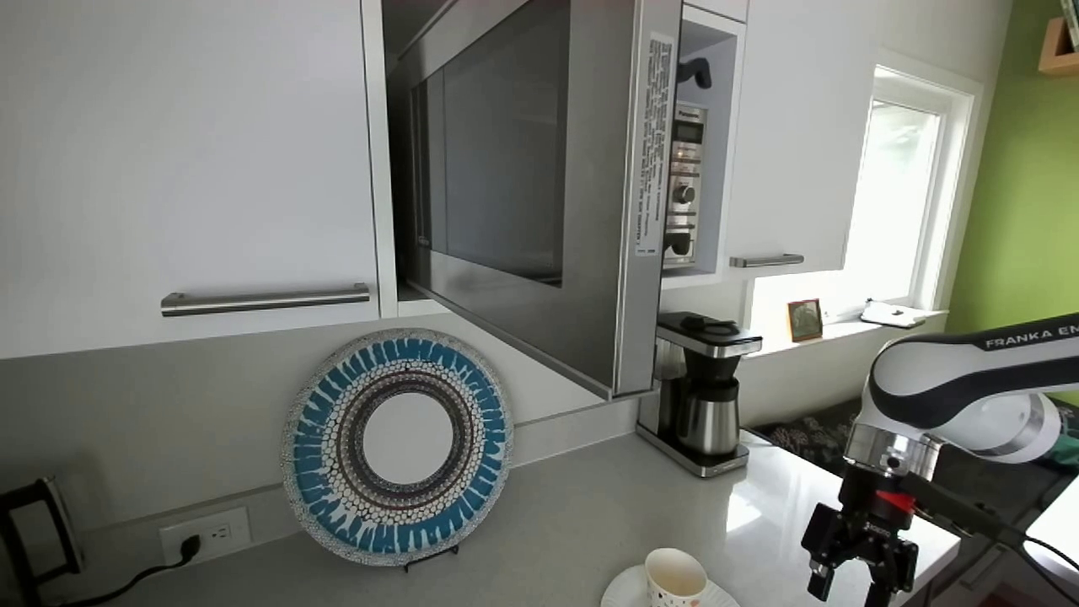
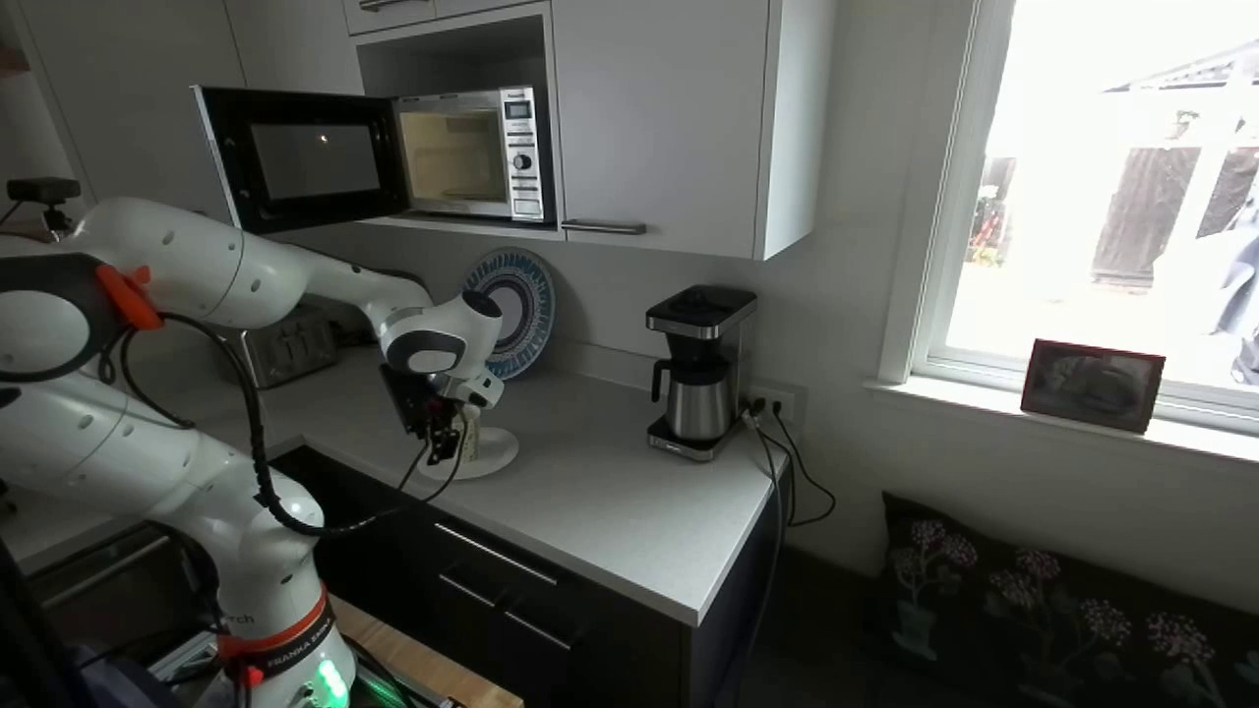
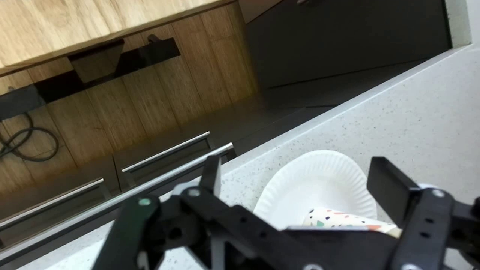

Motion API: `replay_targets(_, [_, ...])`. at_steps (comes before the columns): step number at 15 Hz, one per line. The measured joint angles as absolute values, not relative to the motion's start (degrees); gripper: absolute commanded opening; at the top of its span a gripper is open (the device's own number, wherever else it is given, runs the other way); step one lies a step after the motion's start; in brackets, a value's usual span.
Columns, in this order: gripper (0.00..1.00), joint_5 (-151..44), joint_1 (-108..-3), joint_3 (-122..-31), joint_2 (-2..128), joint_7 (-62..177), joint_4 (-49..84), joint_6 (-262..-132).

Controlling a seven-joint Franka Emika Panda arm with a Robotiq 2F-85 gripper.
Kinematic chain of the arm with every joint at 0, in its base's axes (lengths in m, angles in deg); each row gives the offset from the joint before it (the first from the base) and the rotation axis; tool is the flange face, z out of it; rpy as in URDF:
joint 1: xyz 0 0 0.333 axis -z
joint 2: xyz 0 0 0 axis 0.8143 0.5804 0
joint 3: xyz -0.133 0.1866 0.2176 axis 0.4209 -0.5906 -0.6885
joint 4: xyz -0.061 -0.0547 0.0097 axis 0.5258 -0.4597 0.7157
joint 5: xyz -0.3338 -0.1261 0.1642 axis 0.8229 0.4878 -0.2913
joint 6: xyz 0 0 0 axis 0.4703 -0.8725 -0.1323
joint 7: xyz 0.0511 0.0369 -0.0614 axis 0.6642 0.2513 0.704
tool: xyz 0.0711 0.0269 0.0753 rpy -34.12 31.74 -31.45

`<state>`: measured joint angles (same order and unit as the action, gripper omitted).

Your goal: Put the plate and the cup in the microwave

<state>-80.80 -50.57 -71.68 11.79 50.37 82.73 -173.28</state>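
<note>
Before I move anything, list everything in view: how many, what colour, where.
Cup: one, flecked white, on the white plate.
White plate: one, white, on the counter.
Microwave: one, silver, among the cabinets, open.
Patterned plate: one, blue and white, propped on the counter.
Coffee maker: one, black and steel, on the counter.
Toaster: one, silver, on the counter.
Counter: one, pale grey, below the cabinets.
Cabinets: several, white, on the wall.
Window: one, white-framed, beside the cabinets.
Picture frame: one, dark, on the windowsill.
Cushion: one, dark, below the window.
Arm: one, mostly white, by the counter.
Fingers: two, black, apart, near the cup.
</note>
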Motion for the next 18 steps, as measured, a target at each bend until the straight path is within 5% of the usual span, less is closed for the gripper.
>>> replay_targets(18, [1.0, -101.9, -57.1, -61.1, 21.4, 12.4, 82.5, -189.6])
